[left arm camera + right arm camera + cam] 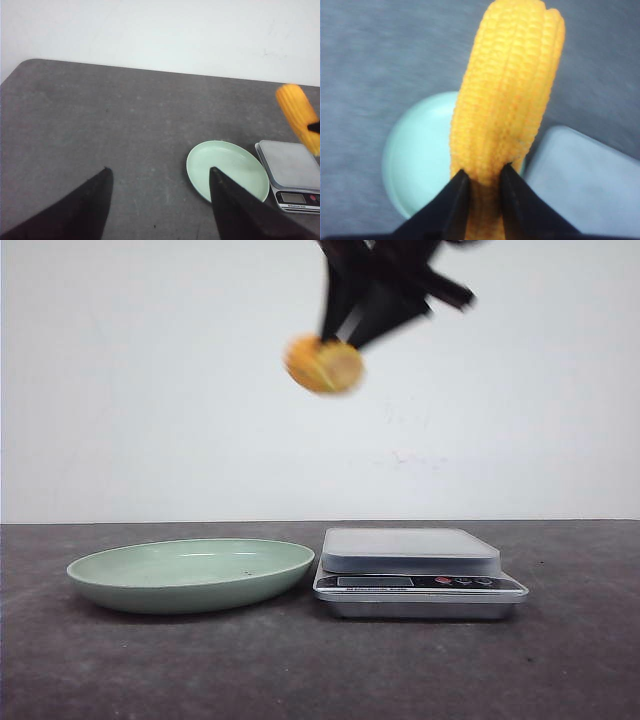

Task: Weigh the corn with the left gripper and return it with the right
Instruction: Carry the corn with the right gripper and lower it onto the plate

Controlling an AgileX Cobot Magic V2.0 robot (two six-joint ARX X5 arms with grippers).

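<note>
One narrow pinch by the closed right gripper (481, 186) on the stubby yellow-orange corn cob (506, 90), left gripper (160, 182) open, risked slipping onto grey scale (410, 550) instead of pale-green ceramic plate (110, 565).

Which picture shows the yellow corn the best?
The right wrist view: the corn fills it, kernels sharp, pinched between the right gripper fingers. In the front view the corn is a small blur up in the air. The left wrist view only catches it at the edge.

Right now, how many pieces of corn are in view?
1. The corn is held in the right gripper, high above the plate and scale.
</note>
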